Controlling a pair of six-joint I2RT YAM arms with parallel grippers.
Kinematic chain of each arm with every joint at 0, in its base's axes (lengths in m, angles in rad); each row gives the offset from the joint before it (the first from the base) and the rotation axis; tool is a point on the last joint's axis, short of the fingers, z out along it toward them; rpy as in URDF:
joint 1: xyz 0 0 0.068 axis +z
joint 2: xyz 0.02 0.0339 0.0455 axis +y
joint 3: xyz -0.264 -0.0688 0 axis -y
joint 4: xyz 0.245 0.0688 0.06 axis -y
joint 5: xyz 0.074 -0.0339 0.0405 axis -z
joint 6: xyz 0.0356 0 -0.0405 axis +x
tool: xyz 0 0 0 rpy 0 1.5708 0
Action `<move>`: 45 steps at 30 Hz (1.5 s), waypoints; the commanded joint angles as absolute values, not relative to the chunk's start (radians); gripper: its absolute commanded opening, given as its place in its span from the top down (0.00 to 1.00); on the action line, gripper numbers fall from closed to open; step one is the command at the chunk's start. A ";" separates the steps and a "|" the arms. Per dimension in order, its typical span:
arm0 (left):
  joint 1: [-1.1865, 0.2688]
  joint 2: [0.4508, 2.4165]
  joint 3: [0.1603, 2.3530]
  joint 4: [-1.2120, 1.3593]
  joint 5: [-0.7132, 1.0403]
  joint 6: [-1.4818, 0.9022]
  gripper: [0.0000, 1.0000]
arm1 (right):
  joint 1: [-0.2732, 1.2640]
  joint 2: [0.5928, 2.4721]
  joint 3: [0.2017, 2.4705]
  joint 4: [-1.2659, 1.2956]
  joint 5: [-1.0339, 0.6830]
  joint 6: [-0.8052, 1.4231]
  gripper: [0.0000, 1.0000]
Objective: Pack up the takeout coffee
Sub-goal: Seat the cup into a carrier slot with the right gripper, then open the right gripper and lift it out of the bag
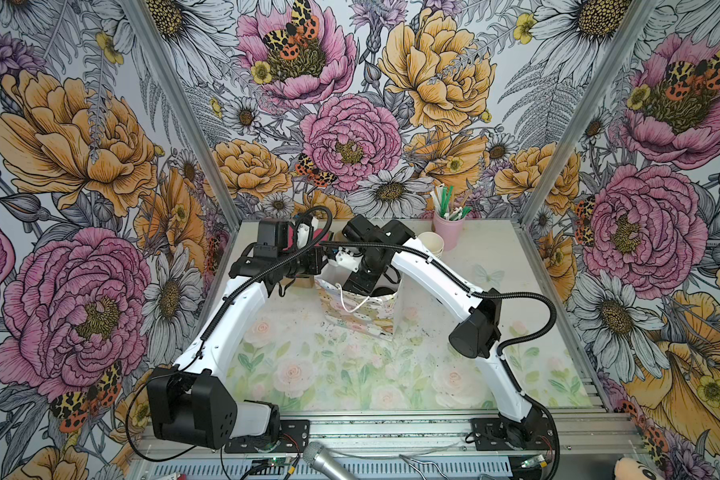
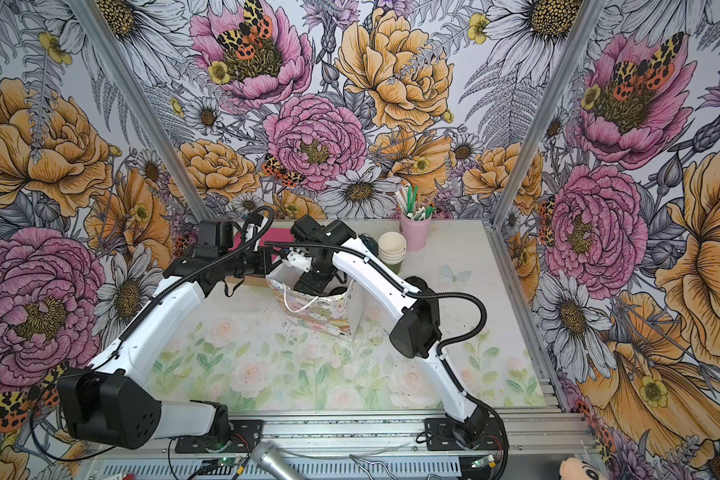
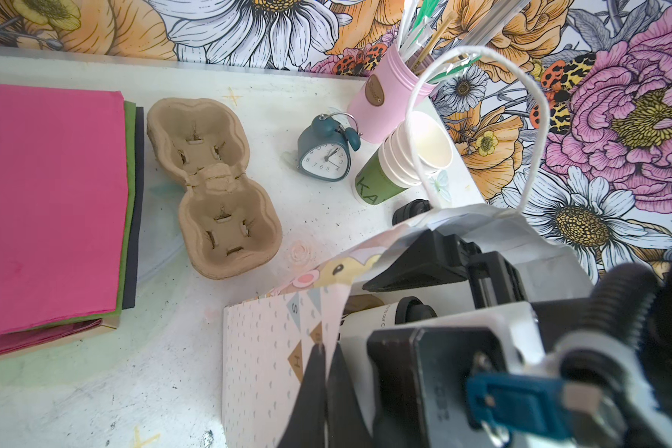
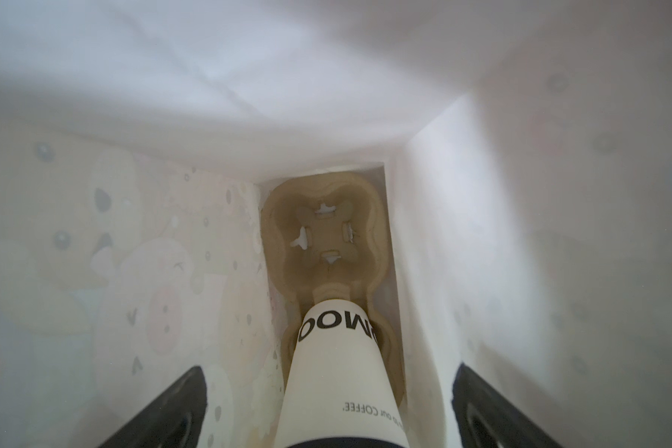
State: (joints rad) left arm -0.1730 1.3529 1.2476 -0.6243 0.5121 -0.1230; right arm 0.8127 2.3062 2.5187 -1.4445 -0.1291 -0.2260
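The takeout coffee (image 4: 342,380), a white paper cup with a black lid (image 3: 414,310), stands in one hollow of a brown pulp carrier (image 4: 323,229) at the bottom of the patterned paper bag (image 1: 358,316) (image 2: 321,311). My right gripper (image 4: 328,372) reaches down into the bag and is open. Its black fingers (image 4: 171,411) stand wide on either side of the cup without touching it. My left gripper (image 3: 324,349) is shut on the bag's top edge (image 3: 326,310) at its left side and holds the mouth apart. In both top views the cup's black lid shows in the bag's mouth.
Behind the bag lie a second pulp carrier (image 3: 214,186), a teal alarm clock (image 3: 324,153), nested cups with a green bottom one (image 3: 396,166) (image 1: 431,245), a pile of black lids (image 3: 410,209) and a pink cup of straws (image 1: 447,226). Pink napkins (image 3: 47,201) lie at the back left.
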 commanded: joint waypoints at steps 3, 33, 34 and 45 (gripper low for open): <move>-0.187 1.364 1.265 -0.630 0.520 -0.105 1.00 | 0.816 2.265 2.548 -1.362 -0.155 -0.218 0.01; -0.186 1.355 1.261 -0.635 0.507 -0.101 1.00 | 0.799 2.078 2.548 -1.244 -0.204 -0.213 0.01; -0.185 1.355 1.260 -0.635 0.507 -0.101 1.00 | 0.799 2.067 2.549 -1.238 -0.214 -0.212 0.00; -0.185 1.344 1.273 -0.635 0.500 -0.109 0.82 | 0.763 1.905 2.523 -1.143 -0.255 -0.174 0.01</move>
